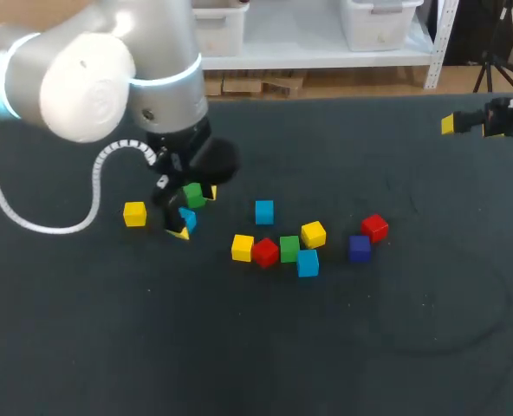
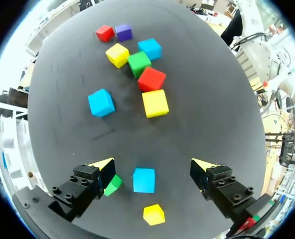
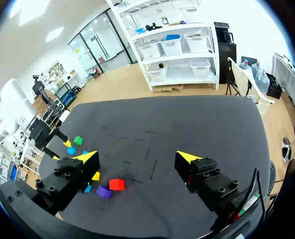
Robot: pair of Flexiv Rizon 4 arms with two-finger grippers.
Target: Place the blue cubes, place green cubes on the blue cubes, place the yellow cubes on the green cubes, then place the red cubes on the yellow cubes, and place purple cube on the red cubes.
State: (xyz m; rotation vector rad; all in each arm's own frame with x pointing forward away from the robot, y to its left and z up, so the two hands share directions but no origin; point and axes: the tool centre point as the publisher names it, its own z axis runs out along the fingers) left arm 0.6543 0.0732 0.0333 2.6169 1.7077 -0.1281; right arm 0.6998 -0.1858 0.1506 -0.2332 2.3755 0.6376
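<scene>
L gripper (image 2: 151, 165): jaws wide apart, nothing held; hangs low over the table (image 1: 430, 347).
Near blue cube (image 2: 144, 179): flat on the table, between the L fingers, touched by neither; sits a bit closer to the finger that has green beside it.
Near green cube (image 2: 112, 185): on the table just beside the near blue cube, partly hidden behind one L finger (image 2: 101, 172); contact w/ that finger can't be told.
Lone yellow cube (image 2: 153, 214): near the blue/green pair, outside the jaw gap.
Cube cluster (image 1: 289, 249): spare blue, green, yellow, red and purple cubes, ahead of the L gripper, toward mid-table.
R gripper (image 3: 137, 160): jaws wide, empty; at the table's far right edge, well apart from all cubes.
Key relation: the near blue cube lies in the L jaw gap, faces approx. square to the closing line; no long axis on a cube.
Nearer arm: L, by a wide margin.
Step (est.): green onto blue, not yet stacked.
Risk (est.): closing as-is may catch the near green cube w/ the finger and shove it into blue.
</scene>
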